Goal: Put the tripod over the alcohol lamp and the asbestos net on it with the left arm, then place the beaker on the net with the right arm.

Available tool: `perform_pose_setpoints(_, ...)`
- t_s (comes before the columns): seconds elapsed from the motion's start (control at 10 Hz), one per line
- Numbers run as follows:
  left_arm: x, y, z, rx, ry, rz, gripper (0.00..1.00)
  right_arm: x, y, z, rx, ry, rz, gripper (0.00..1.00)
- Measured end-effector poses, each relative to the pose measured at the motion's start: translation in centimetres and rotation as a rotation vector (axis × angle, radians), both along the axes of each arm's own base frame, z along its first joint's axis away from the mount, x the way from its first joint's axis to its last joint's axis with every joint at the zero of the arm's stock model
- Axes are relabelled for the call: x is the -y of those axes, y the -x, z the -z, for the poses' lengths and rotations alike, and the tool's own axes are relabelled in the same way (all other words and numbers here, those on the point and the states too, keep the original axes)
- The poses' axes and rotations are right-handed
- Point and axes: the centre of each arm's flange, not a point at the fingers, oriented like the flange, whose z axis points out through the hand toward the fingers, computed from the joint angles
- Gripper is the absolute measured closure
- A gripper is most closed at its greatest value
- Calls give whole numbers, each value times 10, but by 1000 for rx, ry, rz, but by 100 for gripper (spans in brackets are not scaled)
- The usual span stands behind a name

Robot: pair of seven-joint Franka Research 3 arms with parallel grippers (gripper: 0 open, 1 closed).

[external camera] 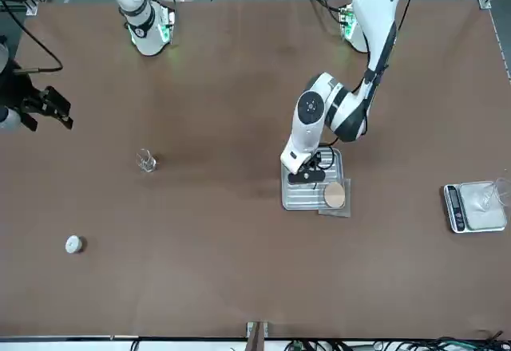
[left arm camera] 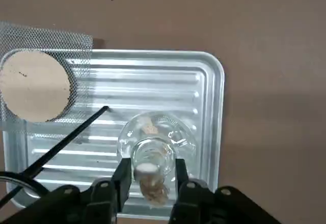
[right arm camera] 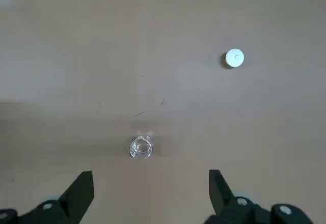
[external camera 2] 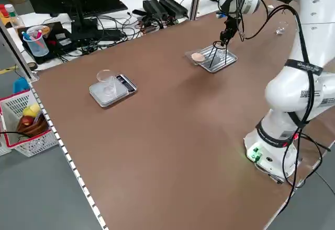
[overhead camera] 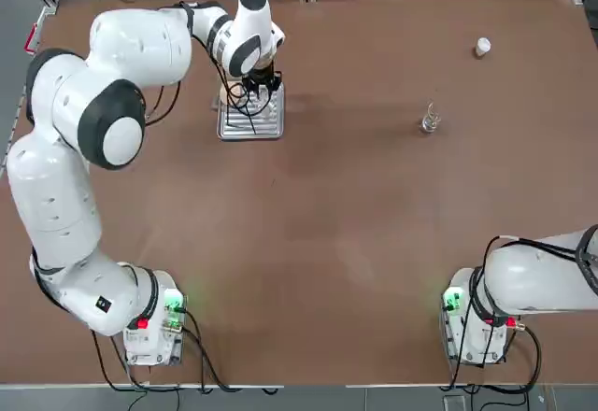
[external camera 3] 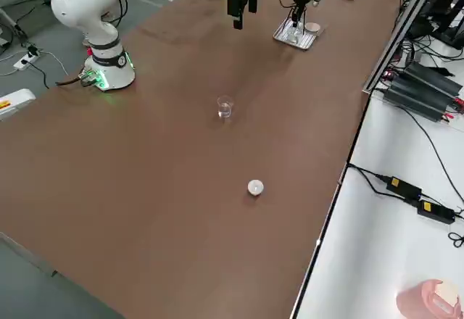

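Note:
The alcohol lamp (left arm camera: 150,150) stands in the ribbed silver tray (left arm camera: 204,81), and my left gripper (left arm camera: 151,175) is down over it with a finger pressed to each side of its neck. Beside the lamp in the tray stands the black wire tripod (left arm camera: 71,135), seen as one leg and part of its ring. The asbestos net (left arm camera: 35,84) with its tan disc overlaps the tray's corner (external camera: 334,195). Far off, the beaker (overhead camera: 429,121) stands alone on the brown table. My right gripper (right arm camera: 150,193) hovers open well above the beaker (right arm camera: 141,146).
A small white capped bottle (overhead camera: 482,47) sits beyond the beaker near the table's far right corner. A scale carrying a clear glass cup (external camera: 479,203) stands toward the table's left edge. The brown table between the tray and the beaker is bare.

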Motion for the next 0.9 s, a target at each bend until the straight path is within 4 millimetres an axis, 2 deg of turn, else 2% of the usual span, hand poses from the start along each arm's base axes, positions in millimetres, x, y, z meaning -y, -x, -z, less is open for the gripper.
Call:
perform_pose_setpoints(0.3,1,1,5,-6,-3,2,57,0,0,0,-1,0,0,0)
perform_pose_setpoints(0.9,-3,-1,6,-8,-4,-5,65,0,0,0,-2,0,0,0)
